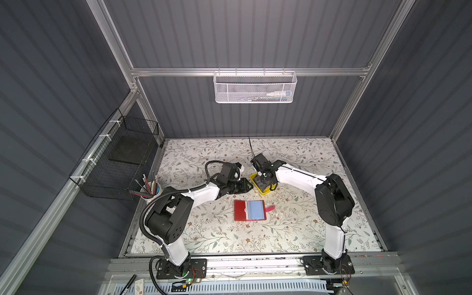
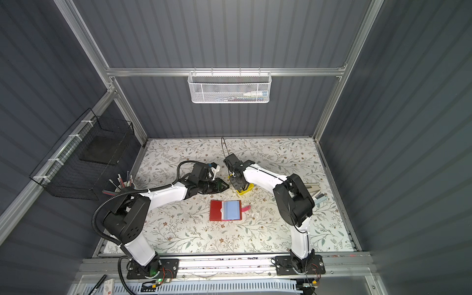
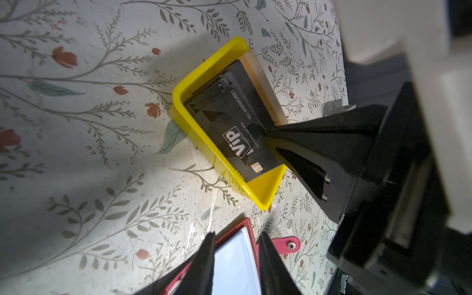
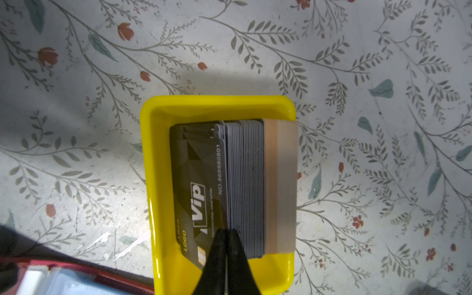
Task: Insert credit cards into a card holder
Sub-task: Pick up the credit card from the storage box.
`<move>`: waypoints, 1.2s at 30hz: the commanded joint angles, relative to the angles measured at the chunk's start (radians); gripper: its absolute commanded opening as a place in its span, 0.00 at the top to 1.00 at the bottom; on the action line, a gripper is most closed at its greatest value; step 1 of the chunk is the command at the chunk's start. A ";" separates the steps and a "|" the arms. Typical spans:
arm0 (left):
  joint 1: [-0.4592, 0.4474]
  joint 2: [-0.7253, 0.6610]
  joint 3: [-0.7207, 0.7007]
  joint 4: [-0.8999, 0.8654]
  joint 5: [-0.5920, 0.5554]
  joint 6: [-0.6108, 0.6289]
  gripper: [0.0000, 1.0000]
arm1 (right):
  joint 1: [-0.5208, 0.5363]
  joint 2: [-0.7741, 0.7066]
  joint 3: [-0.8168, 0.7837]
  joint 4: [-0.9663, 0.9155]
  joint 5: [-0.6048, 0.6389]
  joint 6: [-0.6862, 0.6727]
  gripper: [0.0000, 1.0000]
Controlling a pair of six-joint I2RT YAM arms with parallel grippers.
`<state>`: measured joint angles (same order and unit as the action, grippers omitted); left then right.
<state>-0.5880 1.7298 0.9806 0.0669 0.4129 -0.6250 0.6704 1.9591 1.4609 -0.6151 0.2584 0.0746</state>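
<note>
PICKING A CARD: My right gripper (image 4: 226, 237), pressed together, pinches the long edge of the front card (image 4: 199, 184), a black one lettered "Vip". It leans on edge with the other cards (image 4: 245, 184) in a yellow tray (image 4: 217, 107). My left gripper (image 3: 237, 233) hangs spread and empty, just at the tray's 9 o'clock in a top view. The red holder (image 1: 250, 210) lies open on the desk (image 1: 204, 237) near the tray, between its 6 and 7 o'clock. Its bluish sleeves face up and its pink strap (image 1: 269, 209) points to 3 o'clock. The desk wears a floral print, and dark ribbed walls (image 1: 255, 38) enclose it. A white mesh basket (image 1: 255, 86) hangs on the back rail at 12 o'clock. A black wire basket (image 1: 115, 163) hangs at 9 o'clock, with a cup of pens (image 1: 152, 190) beside it.
</note>
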 commanded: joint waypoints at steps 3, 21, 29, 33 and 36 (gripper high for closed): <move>0.007 -0.018 -0.006 0.007 0.017 -0.008 0.69 | 0.003 -0.015 0.019 -0.027 0.009 0.005 0.96; 0.007 -0.020 -0.009 0.010 0.018 -0.008 0.69 | 0.015 -0.043 -0.002 -0.015 -0.066 0.041 0.98; 0.006 -0.021 -0.010 0.010 0.019 -0.008 0.69 | 0.018 -0.031 -0.002 -0.017 -0.080 0.041 0.98; 0.007 -0.028 -0.013 0.017 0.020 -0.006 0.69 | 0.019 -0.025 -0.002 -0.018 -0.080 0.043 0.97; 0.006 -0.030 -0.013 0.017 0.021 -0.002 0.69 | 0.019 -0.020 -0.001 -0.018 -0.082 0.041 0.97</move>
<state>-0.5880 1.7298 0.9794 0.0704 0.4137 -0.6247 0.6834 1.9369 1.4609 -0.6155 0.1825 0.1047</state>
